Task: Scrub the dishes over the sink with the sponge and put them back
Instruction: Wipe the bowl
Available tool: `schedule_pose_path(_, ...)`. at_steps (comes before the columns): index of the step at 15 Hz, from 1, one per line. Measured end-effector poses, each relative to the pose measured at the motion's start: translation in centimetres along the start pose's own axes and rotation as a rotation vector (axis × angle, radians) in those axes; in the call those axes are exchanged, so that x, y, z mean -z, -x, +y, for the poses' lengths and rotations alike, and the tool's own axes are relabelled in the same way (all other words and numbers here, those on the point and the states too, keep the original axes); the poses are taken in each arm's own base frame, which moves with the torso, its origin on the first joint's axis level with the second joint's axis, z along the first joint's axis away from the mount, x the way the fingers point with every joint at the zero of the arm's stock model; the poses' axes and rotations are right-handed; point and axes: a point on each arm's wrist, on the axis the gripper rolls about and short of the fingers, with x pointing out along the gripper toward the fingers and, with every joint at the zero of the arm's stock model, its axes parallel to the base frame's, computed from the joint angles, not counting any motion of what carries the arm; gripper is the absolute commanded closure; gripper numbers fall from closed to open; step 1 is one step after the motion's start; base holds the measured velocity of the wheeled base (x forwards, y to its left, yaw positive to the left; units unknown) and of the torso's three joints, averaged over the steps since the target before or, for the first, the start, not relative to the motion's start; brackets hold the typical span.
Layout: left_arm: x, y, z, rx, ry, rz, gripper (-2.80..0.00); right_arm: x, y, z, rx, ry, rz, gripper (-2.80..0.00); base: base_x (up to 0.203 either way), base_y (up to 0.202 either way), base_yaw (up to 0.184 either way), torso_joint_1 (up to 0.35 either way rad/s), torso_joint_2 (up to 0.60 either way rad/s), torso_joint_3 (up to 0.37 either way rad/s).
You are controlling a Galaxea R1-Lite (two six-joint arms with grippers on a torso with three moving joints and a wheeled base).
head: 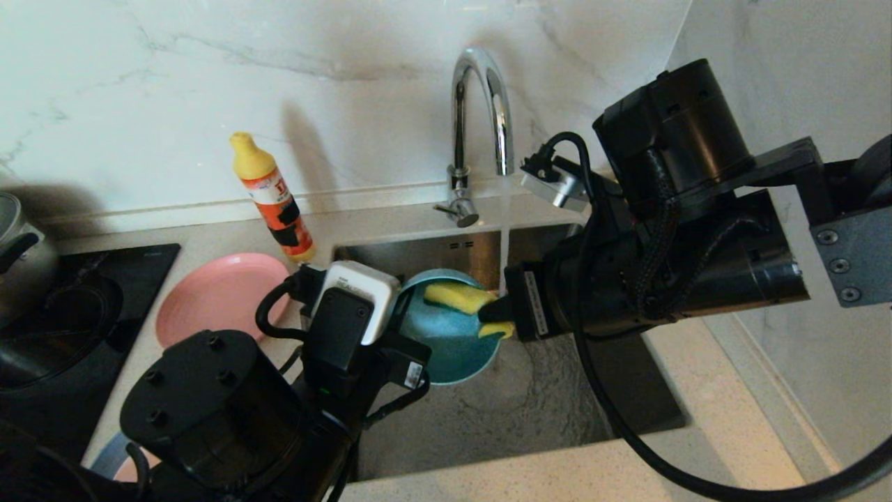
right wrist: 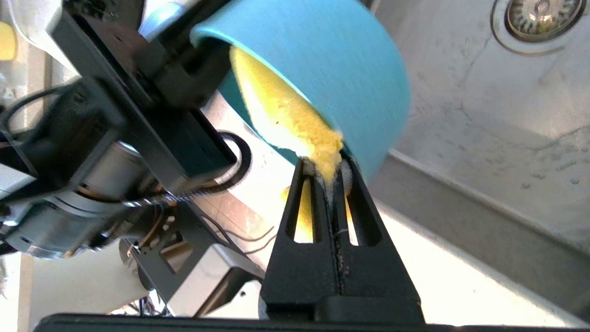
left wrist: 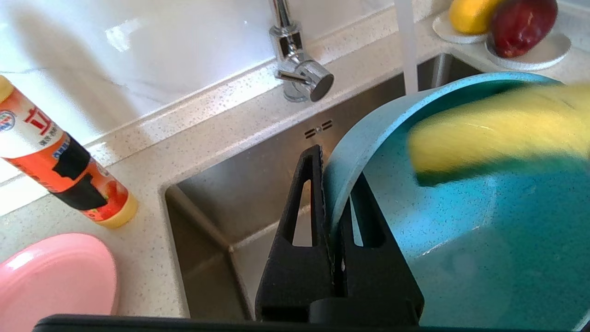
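My left gripper (left wrist: 334, 175) is shut on the rim of the teal bowl (head: 449, 338), holding it tilted over the steel sink (head: 536, 411). One left finger lies outside the rim, the other inside. My right gripper (right wrist: 325, 166) comes in from the right, shut on the yellow sponge (head: 460, 296). The sponge (right wrist: 281, 115) presses against the bowl's inner wall (left wrist: 461, 221). Water runs from the chrome tap (head: 481, 90) just behind the bowl. A salmon-pink plate (head: 219, 296) lies on the counter left of the sink. A sliver of a grey-blue plate (head: 104, 450) shows at the lower left.
An orange and yellow detergent bottle (head: 275, 202) stands behind the pink plate. A black hob (head: 77, 314) and a steel pot (head: 17, 258) are at far left. A white saucer with fruit (left wrist: 530, 50) sits behind the sink's right corner. The strainer drain (right wrist: 541, 14) lies beyond the bowl.
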Motion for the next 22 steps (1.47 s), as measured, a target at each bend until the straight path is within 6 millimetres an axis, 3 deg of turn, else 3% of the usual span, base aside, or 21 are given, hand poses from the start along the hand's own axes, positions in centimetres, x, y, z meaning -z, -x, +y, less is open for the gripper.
schedule_pose_path(8,-0.5,-0.7,0.1,-0.019,0.014,-0.020,0.00,1.8,-0.6,1.2,-0.020,0.021,0.079,0.00,0.000,0.000,0.000,0.000,0.00,0.000)
schedule_pose_path(18,-0.6,-1.3,0.5,-0.057,0.020,-0.022,0.00,4.8,-4.0,4.2,-0.072,0.062,0.211,0.00,0.000,0.000,0.000,0.000,0.00,0.000)
schedule_pose_path(22,-0.6,-1.5,0.6,-0.064,0.022,-0.024,0.00,4.2,-2.8,4.1,-0.072,0.060,0.173,0.00,0.000,0.000,0.000,0.000,0.00,0.000)
